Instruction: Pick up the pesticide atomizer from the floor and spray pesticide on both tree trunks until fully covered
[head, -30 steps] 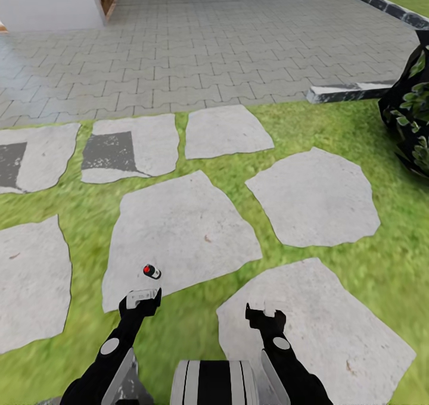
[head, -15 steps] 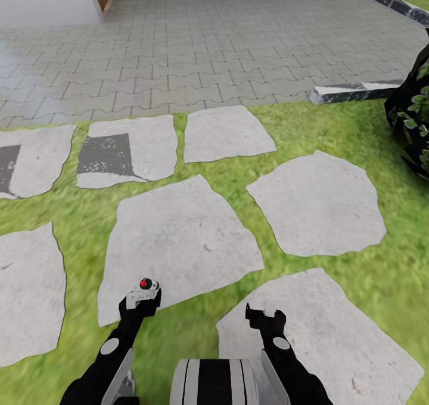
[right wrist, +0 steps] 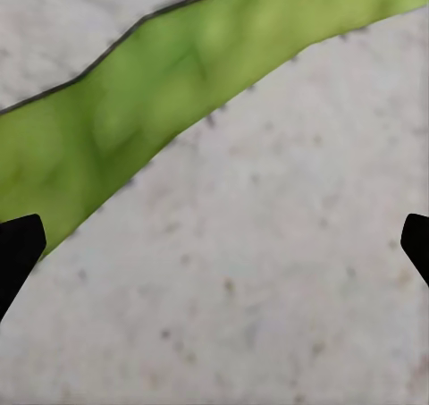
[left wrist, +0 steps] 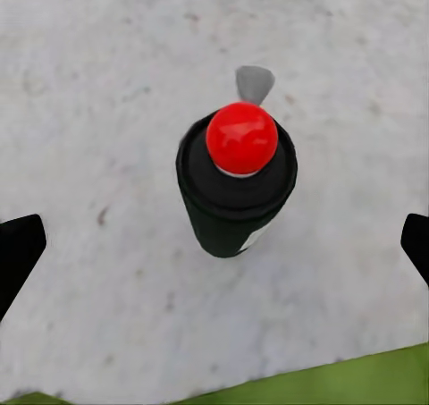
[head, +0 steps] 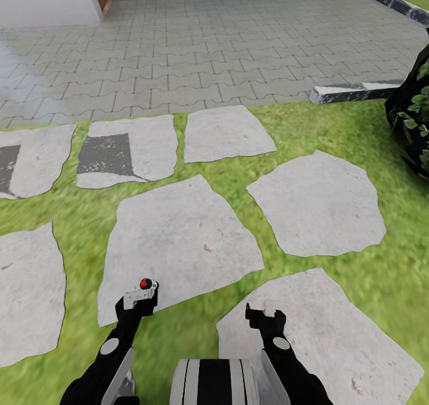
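Observation:
The pesticide atomizer point(head: 145, 284) is a small black can with a round red top, standing upright on a grey stepping stone point(head: 179, 238). My left gripper point(head: 140, 296) hangs right over it, open. In the left wrist view the atomizer point(left wrist: 237, 186) sits centred between the two dark fingertips point(left wrist: 20, 248), which are wide apart and clear of it. My right gripper point(head: 264, 314) is open above another stone slab point(right wrist: 268, 271), holding nothing. The trees and their trunks are out of view.
Flat stepping stones lie in green grass point(head: 286, 125) all around. A paved patio point(head: 208, 41) and a white house wall point(head: 42, 0) are ahead. A dark-leaved bush point(head: 414, 113) and a stone kerb point(head: 351, 90) are at the right.
The whole view has shifted as the robot moved forward a little. The atomizer, a short way beyond the left gripper a second ago, now lies directly between its fingers. Both grippers stay open.

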Controlling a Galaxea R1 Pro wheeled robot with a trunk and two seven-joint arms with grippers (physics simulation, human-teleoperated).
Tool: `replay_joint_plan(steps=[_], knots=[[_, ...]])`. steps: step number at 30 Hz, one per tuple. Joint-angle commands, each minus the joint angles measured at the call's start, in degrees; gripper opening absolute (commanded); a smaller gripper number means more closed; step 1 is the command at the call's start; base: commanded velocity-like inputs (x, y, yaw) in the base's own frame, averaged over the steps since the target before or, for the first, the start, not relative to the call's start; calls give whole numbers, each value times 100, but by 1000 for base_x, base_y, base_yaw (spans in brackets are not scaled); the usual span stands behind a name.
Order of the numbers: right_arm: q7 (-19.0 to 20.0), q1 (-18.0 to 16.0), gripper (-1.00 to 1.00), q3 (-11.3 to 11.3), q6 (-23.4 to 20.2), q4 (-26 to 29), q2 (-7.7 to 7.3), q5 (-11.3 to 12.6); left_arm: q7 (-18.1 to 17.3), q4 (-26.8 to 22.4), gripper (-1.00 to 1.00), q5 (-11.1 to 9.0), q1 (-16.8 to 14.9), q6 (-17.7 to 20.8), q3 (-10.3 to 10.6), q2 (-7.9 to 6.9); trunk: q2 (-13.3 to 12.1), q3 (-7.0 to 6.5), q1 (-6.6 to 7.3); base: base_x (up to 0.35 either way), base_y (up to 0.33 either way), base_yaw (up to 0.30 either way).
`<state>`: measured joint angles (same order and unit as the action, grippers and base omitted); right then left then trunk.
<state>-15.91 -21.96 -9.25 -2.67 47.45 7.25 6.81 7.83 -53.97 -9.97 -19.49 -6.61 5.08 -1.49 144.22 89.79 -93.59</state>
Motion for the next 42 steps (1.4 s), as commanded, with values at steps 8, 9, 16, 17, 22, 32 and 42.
replay_joint_plan(steps=[8,9,16,17,22,32,42], knots=[[-44,-1,100,-25,-19,10,-4,57,68,1,100,-66,-2,-25,36,-15,1,3,1,4,0,0],[-44,-1,100,-25,-20,10,-4,57,69,1,100,-66,-2,-25,37,-16,1,3,1,63,0,0],[-44,-1,100,-25,-20,12,-4,57,57,2,100,-61,-2,-25,44,-17,1,3,1,127,0,0],[-44,-1,100,-25,-21,11,-4,57,55,4,100,-58,-2,-25,44,-18,1,3,1,43,0,0],[-44,-1,100,-25,-21,13,-4,57,47,8,100,-41,-2,-20,55,-17,1,3,1,19,0,0],[-44,-1,100,-25,-22,12,-4,57,43,11,100,-23,-2,-16,87,-17,1,3,1,2,0,0],[-44,-1,100,-25,-15,17,-12,65,44,18,100,-22,-2,-16,89,-17,1,3,1,0,0,0]])
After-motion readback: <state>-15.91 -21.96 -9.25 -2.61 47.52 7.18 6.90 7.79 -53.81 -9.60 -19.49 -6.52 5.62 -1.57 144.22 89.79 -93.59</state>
